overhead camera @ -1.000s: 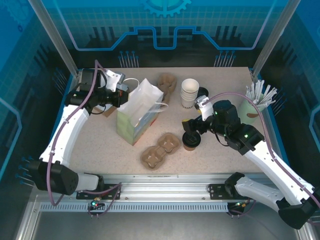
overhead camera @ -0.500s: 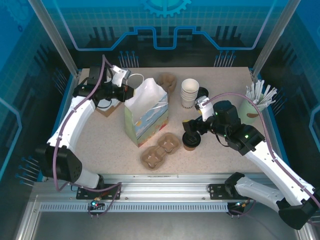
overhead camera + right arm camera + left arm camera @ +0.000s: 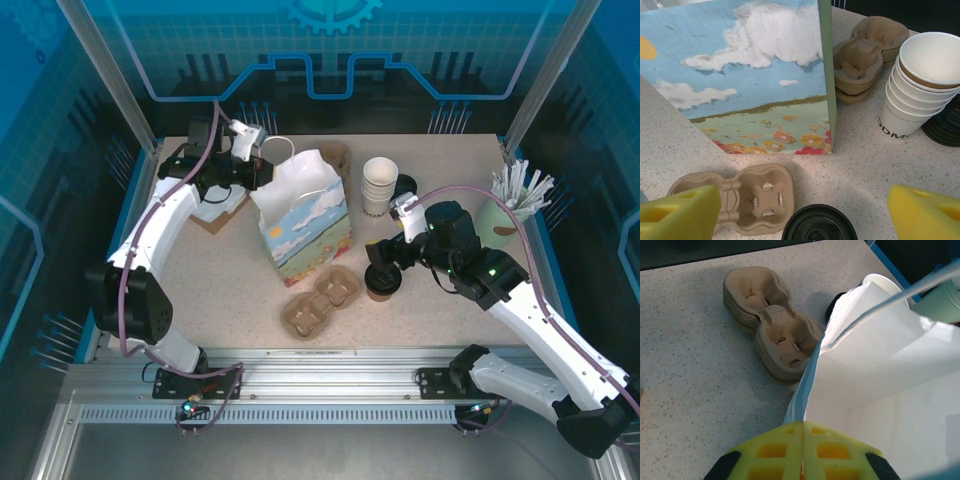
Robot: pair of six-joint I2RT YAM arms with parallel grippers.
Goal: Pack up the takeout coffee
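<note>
The left gripper (image 3: 802,442) has its yellow fingers pressed together on the top edge of the paper bag (image 3: 305,215) at the far left of the table. The right gripper (image 3: 802,210) is spread wide, one finger on each side of the takeout coffee (image 3: 819,224) and clear of its black lid. The coffee stands near the middle of the table, just right of the near pulp cup carrier (image 3: 320,300). Since half a second ago the bag has swung right and turned its painted face toward the near edge, the left gripper has moved right with it, and the right arm has stayed put.
</note>
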